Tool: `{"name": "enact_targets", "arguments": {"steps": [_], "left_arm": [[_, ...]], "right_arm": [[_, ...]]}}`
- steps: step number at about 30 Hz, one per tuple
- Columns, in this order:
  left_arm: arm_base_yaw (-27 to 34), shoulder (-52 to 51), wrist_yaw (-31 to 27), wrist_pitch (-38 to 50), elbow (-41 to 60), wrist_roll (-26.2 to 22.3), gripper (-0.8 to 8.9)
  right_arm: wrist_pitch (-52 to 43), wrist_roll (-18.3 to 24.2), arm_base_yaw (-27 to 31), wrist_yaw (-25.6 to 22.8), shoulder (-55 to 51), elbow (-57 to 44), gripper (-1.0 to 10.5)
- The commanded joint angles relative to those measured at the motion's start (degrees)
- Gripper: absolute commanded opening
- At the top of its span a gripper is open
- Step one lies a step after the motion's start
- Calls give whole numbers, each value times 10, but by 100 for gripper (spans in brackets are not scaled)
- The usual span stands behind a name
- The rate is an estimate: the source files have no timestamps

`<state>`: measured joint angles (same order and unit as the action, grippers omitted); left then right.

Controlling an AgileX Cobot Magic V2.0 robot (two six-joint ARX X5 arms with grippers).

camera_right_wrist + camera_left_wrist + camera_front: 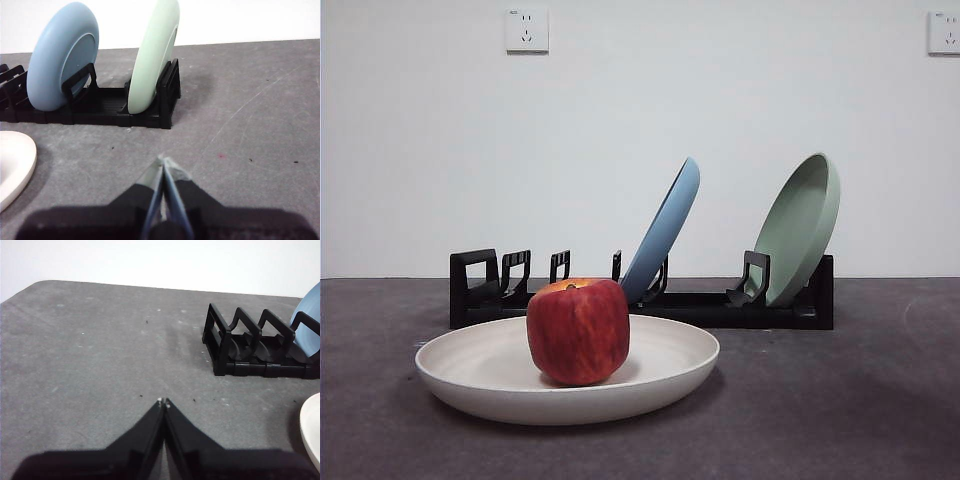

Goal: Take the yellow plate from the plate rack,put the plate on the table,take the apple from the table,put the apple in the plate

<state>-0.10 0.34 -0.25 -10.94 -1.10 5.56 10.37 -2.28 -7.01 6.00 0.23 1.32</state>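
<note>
The cream yellow plate (650, 375) lies flat on the dark grey table (840, 410) in front of the plate rack (700, 305). The red apple (578, 330) stands upright in the plate, about at its middle. The plate's edge also shows in the left wrist view (312, 432) and in the right wrist view (12, 165). My left gripper (163, 402) is shut and empty above bare table, off the rack's loop end (220, 340). My right gripper (164, 161) is shut and empty, above the table in front of the rack's other end (167, 100). Neither gripper shows in the front view.
A light blue plate (665, 230) leans in the rack's middle slots and a pale green plate (800, 228) leans at its right end. Both show in the right wrist view, blue (60, 57) and green (152, 55). A white wall with two sockets stands behind.
</note>
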Motion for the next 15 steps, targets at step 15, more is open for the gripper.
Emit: {"name": "enact_targets", "arguments": {"steps": [15], "left_arm": [[2, -2, 3, 3, 9, -7, -3]], "right_arm": [[-3, -8, 2, -3, -1, -10, 1]]}}
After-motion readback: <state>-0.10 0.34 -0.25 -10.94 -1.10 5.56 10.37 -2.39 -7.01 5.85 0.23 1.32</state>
